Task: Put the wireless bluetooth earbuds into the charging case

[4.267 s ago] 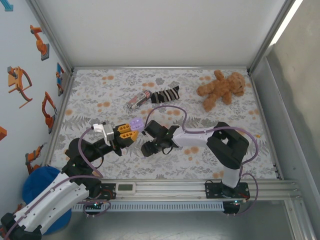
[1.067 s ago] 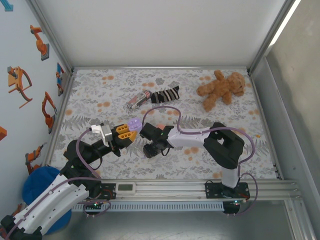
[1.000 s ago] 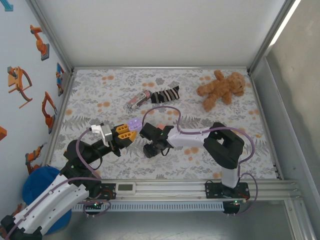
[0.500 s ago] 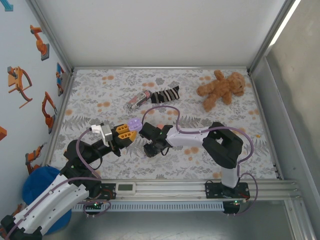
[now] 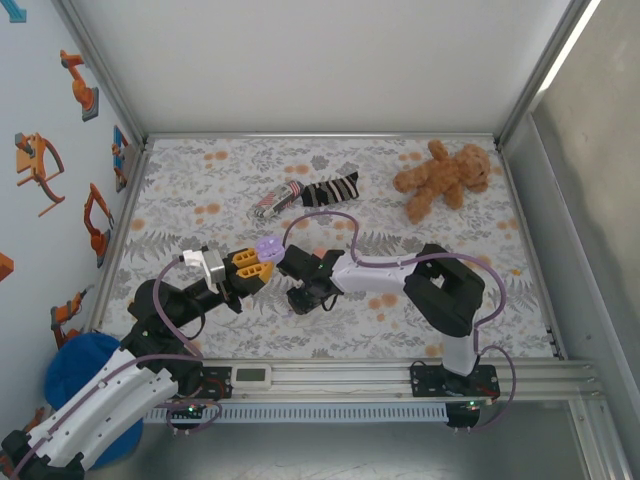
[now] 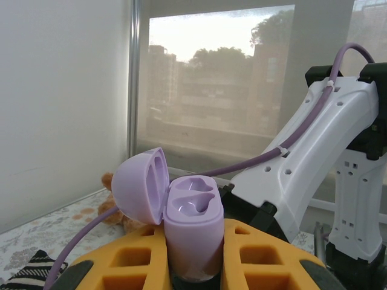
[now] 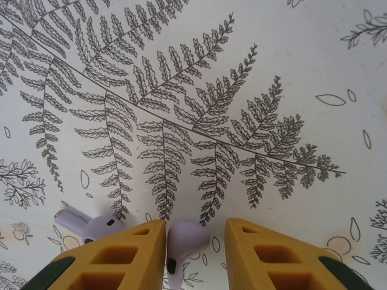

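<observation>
My left gripper (image 5: 257, 267) (image 6: 193, 269) is shut on a pale purple charging case (image 6: 195, 225) (image 5: 266, 246). The case stands upright between the orange fingers, its lid hinged open to the left and both wells showing bare. Just to its right, my right gripper (image 5: 300, 298) (image 7: 195, 228) points down at the fern-print tablecloth. A pale purple earbud (image 7: 186, 240) lies between its fingers, touching the left finger (image 7: 136, 254). A gap separates it from the right finger (image 7: 266, 251), so the jaws stand open around it. A second purple earbud (image 7: 91, 225) lies outside the left finger.
A brown teddy bear (image 5: 440, 178) lies at the back right. A striped black sock (image 5: 330, 188) and a small patterned packet (image 5: 277, 201) lie at the back middle. A blue bin (image 5: 85, 380) sits off the table's left front.
My right gripper's jaws have narrowed around the earbud, and its wrist has shifted slightly left. My left gripper holds the case as before.
</observation>
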Motion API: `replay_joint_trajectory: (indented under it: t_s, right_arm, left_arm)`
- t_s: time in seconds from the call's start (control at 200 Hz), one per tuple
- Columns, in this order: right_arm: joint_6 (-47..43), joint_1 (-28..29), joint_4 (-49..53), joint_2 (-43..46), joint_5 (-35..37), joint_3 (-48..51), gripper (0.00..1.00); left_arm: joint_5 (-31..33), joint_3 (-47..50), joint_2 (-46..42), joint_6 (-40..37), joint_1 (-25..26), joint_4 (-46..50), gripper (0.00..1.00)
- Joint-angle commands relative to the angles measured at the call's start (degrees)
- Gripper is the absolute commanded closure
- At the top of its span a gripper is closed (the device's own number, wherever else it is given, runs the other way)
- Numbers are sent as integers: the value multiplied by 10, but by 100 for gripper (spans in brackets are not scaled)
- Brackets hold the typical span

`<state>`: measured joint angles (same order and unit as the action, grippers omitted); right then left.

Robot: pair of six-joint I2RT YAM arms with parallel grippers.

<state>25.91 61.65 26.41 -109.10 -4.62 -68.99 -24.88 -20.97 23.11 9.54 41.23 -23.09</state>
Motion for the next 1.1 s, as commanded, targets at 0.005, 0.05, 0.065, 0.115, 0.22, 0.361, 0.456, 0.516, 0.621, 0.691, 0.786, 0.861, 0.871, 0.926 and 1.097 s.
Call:
replay_joint_trajectory:
  t_s: [0.005,0.05,0.065,0.115,0.22,0.361,0.456,0.516,0.621,0.691,0.786,0.861,0.871,0.926,1.097]
  right_arm:
    - [-7,9,16,-13,6,-22,68]
    - [-10,10,22,-14,9,-27,67]
    - [-12,10,23,-14,11,-29,67]
    - [-14,12,29,-14,17,-32,67]
    - [-17,12,36,-14,22,-38,66]
    - [-17,12,40,-18,23,-39,66]
    - [-17,14,41,-22,23,-39,66]
    - [-17,14,40,-25,23,-39,67]
    - [-16,16,39,-30,22,-39,67]
    - [-17,17,39,-32,22,-40,67]
    - [-16,18,41,-36,22,-40,68]
    - [-17,17,42,-34,24,-40,68]
    - [-17,18,43,-34,24,-40,68]
    - [-17,18,43,-33,25,-39,69]
    - [-17,18,44,-30,24,-40,75]
  left_arm:
    - [2,2,-4,-9,2,-9,100]
    - [2,2,-4,-10,2,-9,100]
    - [2,2,-5,-10,2,-9,100]
    - [2,2,-6,-11,2,-8,100]
    - [3,3,-8,-11,2,-7,100]
    - [5,3,-11,-11,2,-5,100]
    - [6,4,-13,-12,2,-2,100]
    - [6,4,-14,-11,2,-2,100]
    - [6,6,-16,-11,2,-1,100]
    - [7,6,-16,-11,2,-1,100]
    - [8,6,-17,-12,2,-1,100]
    - [9,6,-18,-12,1,-1,100]
    - [9,6,-18,-12,2,-1,100]
    - [9,6,-17,-13,2,-1,100]
    - [9,6,-17,-12,2,-1,100]
